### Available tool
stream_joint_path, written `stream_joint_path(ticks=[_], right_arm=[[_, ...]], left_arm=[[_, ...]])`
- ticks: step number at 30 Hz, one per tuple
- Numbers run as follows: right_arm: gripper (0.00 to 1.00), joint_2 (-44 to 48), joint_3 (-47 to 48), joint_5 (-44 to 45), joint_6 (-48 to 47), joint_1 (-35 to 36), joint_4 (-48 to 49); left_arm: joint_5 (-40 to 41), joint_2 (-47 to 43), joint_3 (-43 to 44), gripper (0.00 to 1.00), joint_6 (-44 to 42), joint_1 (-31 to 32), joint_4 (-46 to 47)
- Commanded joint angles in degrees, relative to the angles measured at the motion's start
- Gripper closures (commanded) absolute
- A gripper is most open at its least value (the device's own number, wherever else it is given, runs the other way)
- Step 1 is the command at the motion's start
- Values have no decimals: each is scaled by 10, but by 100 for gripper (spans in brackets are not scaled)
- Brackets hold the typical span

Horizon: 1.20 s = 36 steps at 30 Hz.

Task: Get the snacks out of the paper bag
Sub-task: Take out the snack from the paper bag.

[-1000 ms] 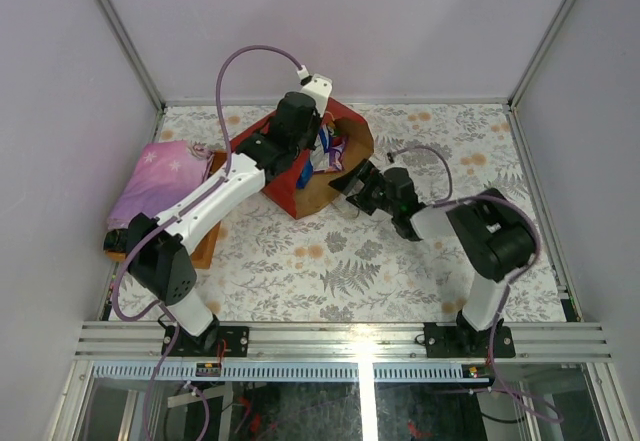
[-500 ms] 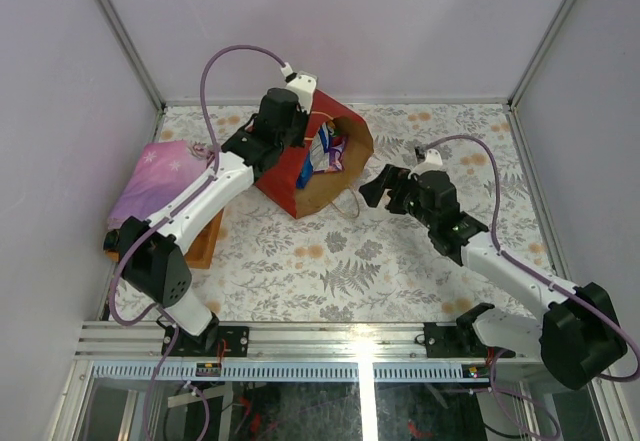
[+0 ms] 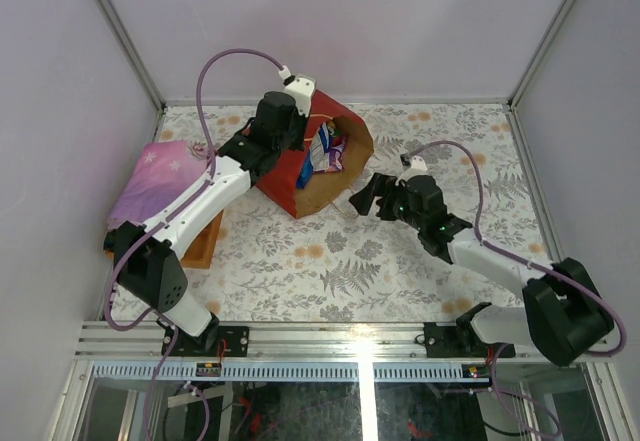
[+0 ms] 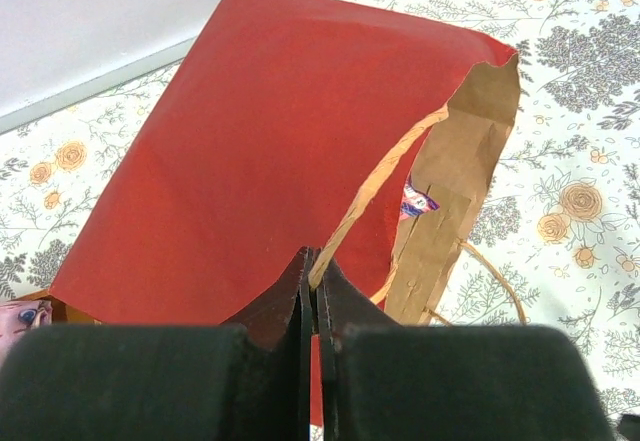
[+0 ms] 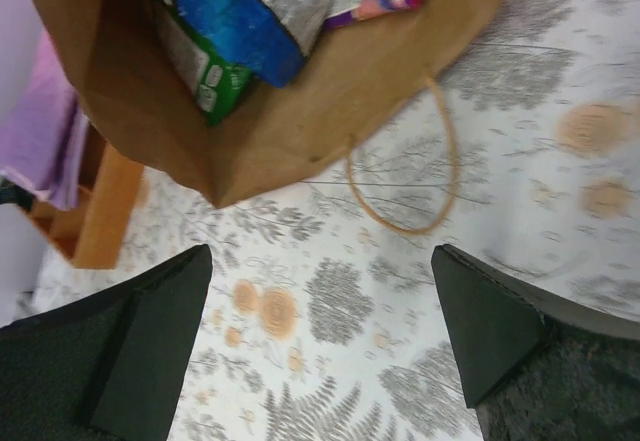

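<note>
Paper bag (image 4: 230, 141) laid on side on worktop (image 3: 400, 271), handle (image 4: 372, 189) pinched shut between left fingers (image 4: 272, 309); right fingers (image 5: 150, 341) held wide apart near bag mouth; snacks (image 5: 240, 21) seen inside bag

Most of the snacks (image 5: 238, 16) lie buried in the paper bag (image 5: 300, 136), their tops cut off by the right wrist view's upper edge, labels too blurred to read.

Bright, even light, faint shadows beside the bag (image 3: 316, 196); right wrist view smeared with blur right of the bag.
</note>
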State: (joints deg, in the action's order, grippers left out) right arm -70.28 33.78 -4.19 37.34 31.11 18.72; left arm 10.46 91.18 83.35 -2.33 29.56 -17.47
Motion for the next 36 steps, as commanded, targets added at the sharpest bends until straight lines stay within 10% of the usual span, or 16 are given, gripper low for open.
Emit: stream_joint_path(ticks=[1,28,36], right_arm=[[1,-90,60,-52,97,29,152],[16,-531,348,41,286,58,335],[67,-569,404,37,298,59,344]], left_arm=[[-15,-17,-4,99,7,-4,47],[-55,-15,-8,97,13,-13,45],[-57,-14,-7,97,14,-14,44]])
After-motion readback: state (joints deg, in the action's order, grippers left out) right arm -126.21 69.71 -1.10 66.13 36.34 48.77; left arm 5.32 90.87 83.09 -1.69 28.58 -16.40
